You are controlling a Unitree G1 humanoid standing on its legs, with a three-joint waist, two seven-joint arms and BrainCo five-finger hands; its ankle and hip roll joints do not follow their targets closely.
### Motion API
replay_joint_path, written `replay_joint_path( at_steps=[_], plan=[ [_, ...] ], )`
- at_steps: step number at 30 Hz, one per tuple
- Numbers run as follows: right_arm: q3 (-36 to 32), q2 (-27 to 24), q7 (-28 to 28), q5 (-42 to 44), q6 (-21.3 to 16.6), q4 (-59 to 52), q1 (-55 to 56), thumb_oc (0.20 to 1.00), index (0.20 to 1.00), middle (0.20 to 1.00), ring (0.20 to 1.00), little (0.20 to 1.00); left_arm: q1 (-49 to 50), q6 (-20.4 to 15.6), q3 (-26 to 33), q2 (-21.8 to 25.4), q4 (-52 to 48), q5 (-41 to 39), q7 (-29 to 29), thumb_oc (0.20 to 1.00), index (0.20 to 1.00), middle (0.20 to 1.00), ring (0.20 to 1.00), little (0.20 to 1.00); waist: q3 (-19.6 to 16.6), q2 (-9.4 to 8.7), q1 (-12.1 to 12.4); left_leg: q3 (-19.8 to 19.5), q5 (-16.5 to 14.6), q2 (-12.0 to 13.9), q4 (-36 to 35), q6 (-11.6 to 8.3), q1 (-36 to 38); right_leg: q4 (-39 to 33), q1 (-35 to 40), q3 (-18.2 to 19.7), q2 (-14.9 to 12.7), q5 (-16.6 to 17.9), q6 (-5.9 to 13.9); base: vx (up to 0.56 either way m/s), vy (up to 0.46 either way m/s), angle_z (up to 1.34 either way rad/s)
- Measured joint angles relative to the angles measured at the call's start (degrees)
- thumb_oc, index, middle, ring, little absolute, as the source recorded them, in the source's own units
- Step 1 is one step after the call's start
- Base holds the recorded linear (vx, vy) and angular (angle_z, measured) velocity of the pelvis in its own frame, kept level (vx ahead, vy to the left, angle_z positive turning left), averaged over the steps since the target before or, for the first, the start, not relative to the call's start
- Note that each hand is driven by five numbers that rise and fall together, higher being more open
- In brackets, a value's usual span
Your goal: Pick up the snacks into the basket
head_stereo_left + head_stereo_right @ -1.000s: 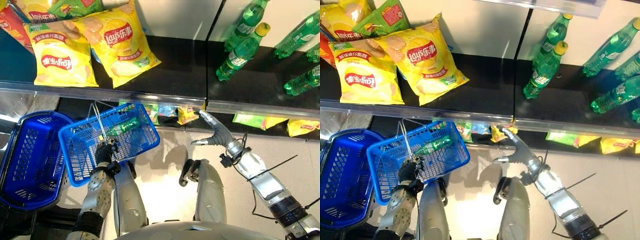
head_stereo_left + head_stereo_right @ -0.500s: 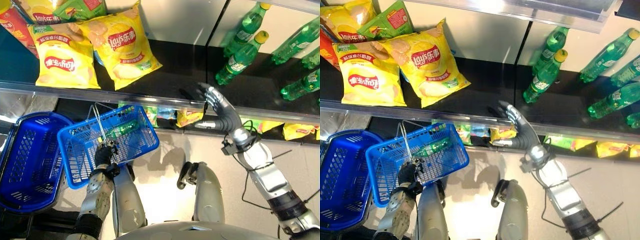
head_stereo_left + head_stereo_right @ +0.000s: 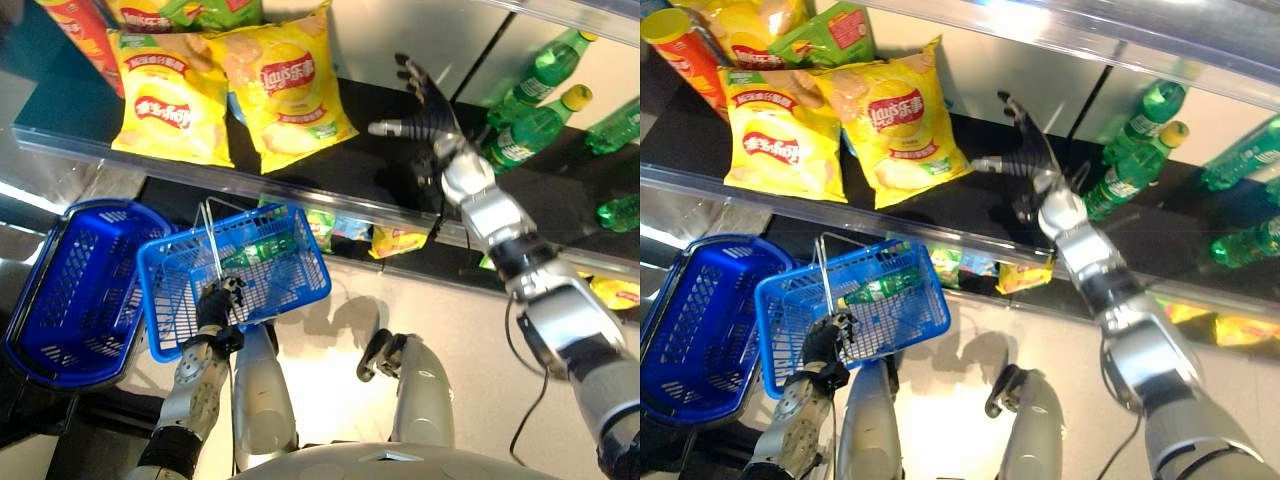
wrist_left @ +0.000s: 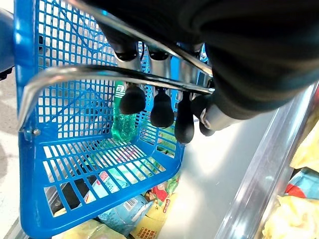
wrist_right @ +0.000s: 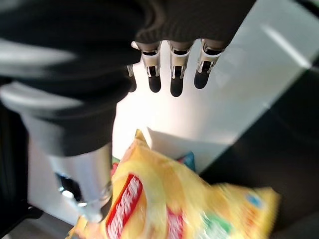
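Hard to read: snacks on the lower shelf (image 3: 398,240) sit mostly behind the upper shelf's front rail (image 3: 250,185), only strips of wrappers show; top-left chip bags and a red can (image 3: 680,48) are cut off by the frame edge. Right wrist view is smeared, the yellow chip bag (image 5: 169,199) shows past the fingertips (image 5: 172,87) but no contact is visible. Left hand (image 3: 216,303) is curled round the wire handle (image 4: 114,74) of the blue basket (image 3: 300,262), carrying it below the shelf; its wrist view confirms the fingers (image 4: 162,107) wrap the handle. Inside the basket lies a green bottle (image 3: 252,252); seen through the mesh, some packets show beneath it, can't tell whether they're in the basket or on the shelf behind. Second blue basket (image 3: 70,290) sits to the left, just beside the carried one. Right hand (image 3: 428,105) is spread wide, fingers straight, thumb pointing toward the chip bags, holding nothing, above the black upper shelf (image 3: 370,150) between the nearest yellow chip bag (image 3: 288,85) and the green bottles (image 3: 530,125). Vs 0.5 s ago: right hand has moved from the shelf's front rail up and in over the shelf, closer to the chip bag, not touching. Whole picture has shifted too, so the camera moved; chip bags, bottles and both baskets look unmoved relative to each other. Left hand's hold on the handle is unchanged.
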Motion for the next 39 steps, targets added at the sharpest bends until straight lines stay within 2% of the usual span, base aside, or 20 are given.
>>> replay_joint_path(
  at_steps=[2, 3, 5, 6, 7, 13, 28, 32, 36, 39],
  plan=[
    [-0.2, 0.3, -0.8, 1.6, 0.2, 0.8, -1.5, 1.000, 1.000, 1.000, 1.000, 1.000, -0.2, 0.0, -0.2, 0.3, -0.1, 0.0, -0.3, 0.200, 0.200, 0.200, 0.200, 0.200, 0.0, 0.00, 0.9, -0.2, 0.0, 0.0, -0.2, 0.01, -0.1, -0.4, 0.3, -0.4, 0.0, 0.0, 0.03, 0.06, -0.025, 0.07],
    [0.2, 3.3, -0.8, 3.0, 0.5, 6.3, -4.5, 1.000, 1.000, 1.000, 1.000, 1.000, 0.2, 0.0, -0.3, 1.0, -0.4, 0.0, -0.3, 0.200, 0.200, 0.200, 0.200, 0.200, 0.0, 0.03, 0.5, -0.4, 0.0, 0.0, -0.3, 0.03, 0.0, -0.7, 0.8, -0.7, 0.1, 0.0, 0.16, 0.07, -0.022, 0.06],
    [0.5, 6.8, -0.9, 5.1, 1.3, 14.9, -9.0, 1.000, 1.000, 1.000, 1.000, 1.000, 0.2, 0.4, -0.6, 1.1, -0.4, 0.0, -0.4, 0.200, 0.200, 0.200, 0.200, 0.200, 0.1, 0.08, 1.2, -0.6, 0.0, -0.1, -0.4, -0.01, -0.1, -0.8, 0.8, -0.9, 0.2, 0.1, 0.16, 0.00, -0.019, 0.05],
    [0.5, 7.2, -0.9, 5.5, 1.6, 15.9, -9.6, 1.000, 1.000, 1.000, 1.000, 1.000, 0.0, 0.4, -0.9, 1.1, -0.4, 0.0, -0.4, 0.200, 0.200, 0.200, 0.200, 0.200, 0.1, 0.08, 1.1, -0.6, 0.0, -0.1, -0.5, -0.01, -0.1, -0.9, 0.8, -0.9, 0.2, 0.1, 0.16, 0.00, -0.026, 0.05],
    [0.5, 7.8, -0.8, 5.8, 1.7, 17.5, -10.2, 1.000, 1.000, 1.000, 1.000, 1.000, -0.3, 0.4, -1.7, 1.3, -0.6, 0.0, -0.5, 0.200, 0.200, 0.200, 0.200, 0.200, 0.2, 0.20, 2.5, -0.7, 0.0, -0.2, -0.6, -0.01, -0.2, -1.1, 1.0, -1.0, 0.2, 0.0, 0.17, 0.00, -0.016, 0.04],
    [0.5, 10.0, -0.7, 6.2, 2.4, 29.6, -14.8, 1.000, 1.000, 1.000, 1.000, 1.000, -1.0, 0.7, -2.7, 1.3, -1.7, 0.0, -1.2, 0.200, 0.200, 0.200, 0.200, 0.200, 0.8, 0.64, 3.4, -2.1, 0.4, -1.0, -0.9, 0.18, -1.3, -1.5, 1.3, -2.0, 0.0, 0.1, 0.31, 0.00, -0.014, 0.12],
    [0.3, 10.1, -0.2, 6.1, 3.7, 37.1, -14.8, 1.000, 1.000, 1.000, 1.000, 1.000, -2.1, 1.1, -4.2, 2.4, -2.0, 0.0, -2.2, 0.200, 0.200, 0.200, 0.200, 0.200, 1.4, 1.52, 4.1, -3.7, 1.4, -2.3, -1.6, 0.35, -2.2, -1.4, 1.6, -2.7, -0.6, 0.0, 0.86, 0.00, 0.003, 0.07],
    [-1.0, 8.5, 0.6, 6.2, 4.5, 38.6, -14.8, 1.000, 1.000, 1.000, 1.000, 1.000, -2.2, 1.1, -5.2, 2.7, -2.2, 0.0, -2.9, 0.200, 0.200, 0.200, 0.200, 0.200, 1.6, 1.84, 4.4, -4.0, 2.0, -3.4, -2.4, 0.56, -2.3, -1.4, 1.8, -3.3, -1.4, -0.1, 1.11, 0.01, -0.018, 0.14],
    [-1.0, 5.1, 1.0, 6.2, 4.7, 39.1, -14.8, 1.000, 1.000, 1.000, 1.000, 1.000, -2.8, 1.2, -6.5, 3.0, -3.1, 0.0, -3.3, 0.200, 0.200, 0.200, 0.200, 0.200, 2.4, 3.22, 5.6, -5.2, 2.5, -4.1, -2.5, 0.57, -3.1, -1.4, 2.1, -3.9, -1.7, -0.2, 1.41, 0.01, -0.016, 0.16],
    [-1.3, 4.4, 2.7, 6.3, 5.0, 39.4, -14.8, 1.000, 1.000, 1.000, 1.000, 1.000, -2.3, 1.2, -6.5, 3.1, -3.5, 0.0, -3.8, 0.200, 0.200, 0.200, 0.200, 0.200, 2.5, 3.34, 5.8, -5.4, 2.7, -4.4, -2.8, 0.60, -3.1, -1.4, 2.2, -4.0, -1.9, -0.3, 1.51, 0.01, -0.018, 0.06]
  ],
)
